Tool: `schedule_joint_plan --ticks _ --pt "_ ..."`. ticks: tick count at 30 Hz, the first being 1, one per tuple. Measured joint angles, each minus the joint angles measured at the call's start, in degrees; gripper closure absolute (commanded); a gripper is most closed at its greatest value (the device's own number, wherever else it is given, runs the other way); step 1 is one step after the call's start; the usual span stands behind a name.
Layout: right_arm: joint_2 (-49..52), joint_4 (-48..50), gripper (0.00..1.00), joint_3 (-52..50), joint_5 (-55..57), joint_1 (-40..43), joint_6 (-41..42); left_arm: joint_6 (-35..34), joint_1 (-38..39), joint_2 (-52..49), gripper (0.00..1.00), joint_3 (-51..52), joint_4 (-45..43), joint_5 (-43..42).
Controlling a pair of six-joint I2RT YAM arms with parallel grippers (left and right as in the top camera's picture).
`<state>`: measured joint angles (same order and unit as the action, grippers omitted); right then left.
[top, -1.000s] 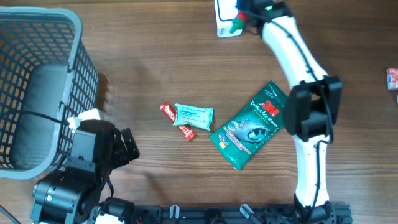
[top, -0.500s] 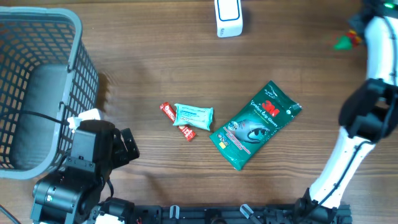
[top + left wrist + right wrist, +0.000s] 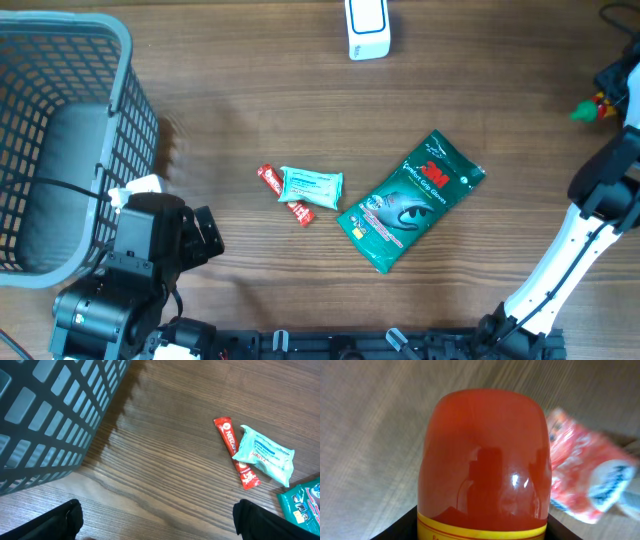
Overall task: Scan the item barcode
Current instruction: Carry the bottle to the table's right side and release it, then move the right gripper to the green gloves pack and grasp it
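Note:
A red sauce bottle [image 3: 485, 460] with a yellow label band fills the right wrist view, and my right gripper [image 3: 480, 532] is shut on it, black fingers on both sides of its lower part. From overhead, the bottle's green cap [image 3: 583, 111] points left at the far right table edge, with the right gripper [image 3: 612, 88] just behind it. The white scanner [image 3: 368, 28] stands at the top middle, far to the left of the bottle. Beside the basket at the lower left, my left gripper [image 3: 160, 521] stands open over bare wood.
A grey mesh basket [image 3: 60, 130] fills the left side. In the middle lie a red stick sachet [image 3: 268, 176], a teal wipes packet [image 3: 312, 186] and a green 3M pouch [image 3: 411, 201]. A red-and-white packet [image 3: 590, 480] lies on the table beyond the bottle.
My right arm has swung from the scanner at the top middle out to the far right edge, carrying the bottle along. The left arm has not moved.

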<state>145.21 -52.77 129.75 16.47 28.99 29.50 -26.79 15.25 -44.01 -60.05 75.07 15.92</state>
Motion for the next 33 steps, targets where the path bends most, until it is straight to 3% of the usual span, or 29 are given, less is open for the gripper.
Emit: schedule_joint_plan --ticks 4,8,11,19,27,33 --pt "0.3 0.7 0.57 -0.1 -0.7 -0.1 -0.3 0.0 0.0 0.0 0.0 0.0 0.0 0.0" --pt "0.3 -0.5 0.21 -0.1 -0.8 0.0 -0.4 0.0 0.0 0.0 0.0 0.0 0.0 0.0" --pt "0.3 -1.6 0.01 -0.1 -0.6 0.0 -1.0 0.0 0.0 0.0 0.0 0.0 0.0 0.0" --pt "-4.8 -6.2 0.01 -0.1 -1.0 1.4 2.5 0.0 0.0 0.0 0.0 0.0 0.0 0.0" --pt "-27.3 -11.4 0.01 0.1 -6.2 2.3 8.7 0.0 0.0 0.0 0.0 0.0 0.0 0.0" --pt "-39.3 -24.5 0.01 1.0 -13.9 -3.2 15.9 0.0 0.0 0.0 0.0 0.0 0.0 0.0"
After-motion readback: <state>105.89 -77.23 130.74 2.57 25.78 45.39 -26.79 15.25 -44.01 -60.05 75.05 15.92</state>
